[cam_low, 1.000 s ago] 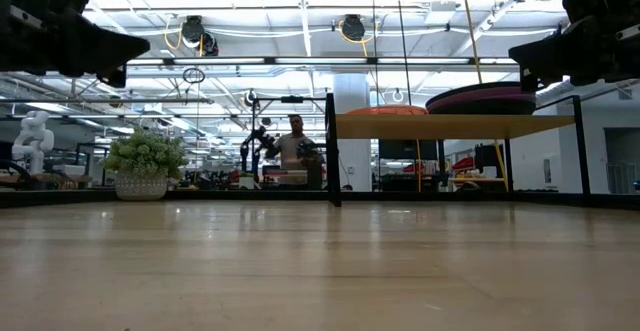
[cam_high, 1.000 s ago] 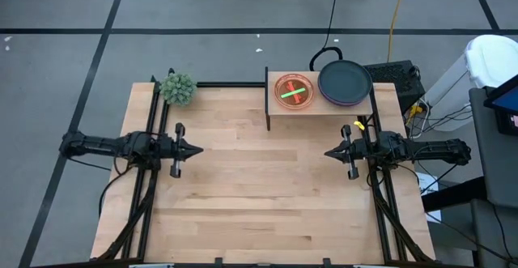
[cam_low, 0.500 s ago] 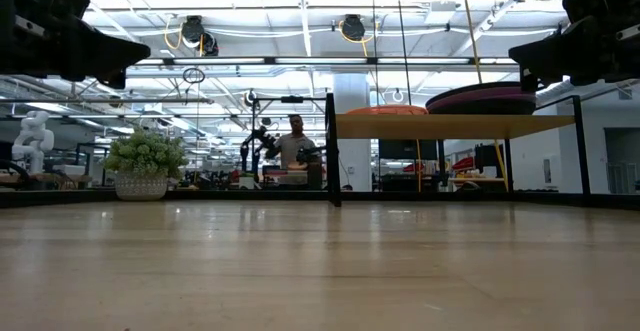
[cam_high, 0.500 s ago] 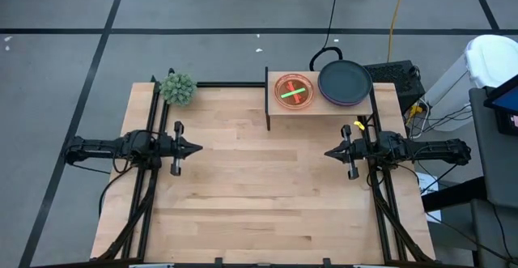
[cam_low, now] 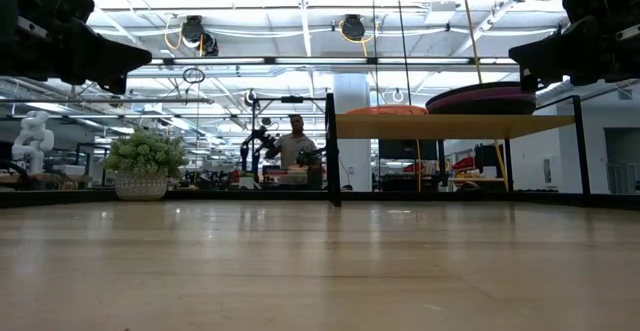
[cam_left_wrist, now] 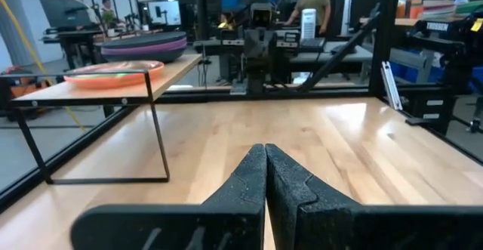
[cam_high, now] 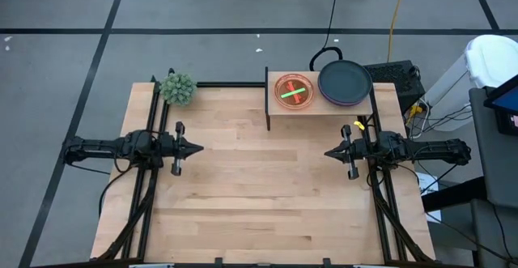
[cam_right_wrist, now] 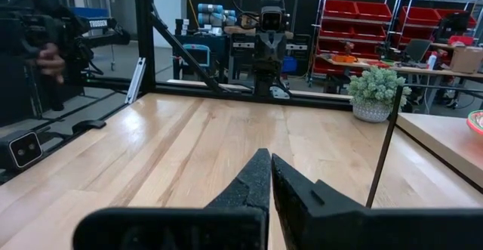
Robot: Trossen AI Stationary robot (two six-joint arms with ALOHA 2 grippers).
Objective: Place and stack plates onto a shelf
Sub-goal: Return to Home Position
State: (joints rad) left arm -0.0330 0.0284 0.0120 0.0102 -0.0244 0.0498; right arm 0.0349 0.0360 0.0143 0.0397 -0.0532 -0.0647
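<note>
the left gripper is hovering over the left side of the table, fingers pressed together and holding nothing; the right gripper is facing it from the right side, likewise clenched and empty. on the shelf at the far edge, the pink-red and green plate is sitting beside a dark teal plate that is resting on a purple plate. a small plant is standing at the far left corner

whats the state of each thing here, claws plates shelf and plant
left claw: shut, empty, above the table's left side
right claw: shut, empty, above the table's right side
dark teal plate: stacked on the purple plate
purple plate: on the shelf, only its rim showing
pink-red plate: flat on the shelf beside that stack, green showing through
shelf: upright, bearing the plates
plant: upright in its pot
</note>
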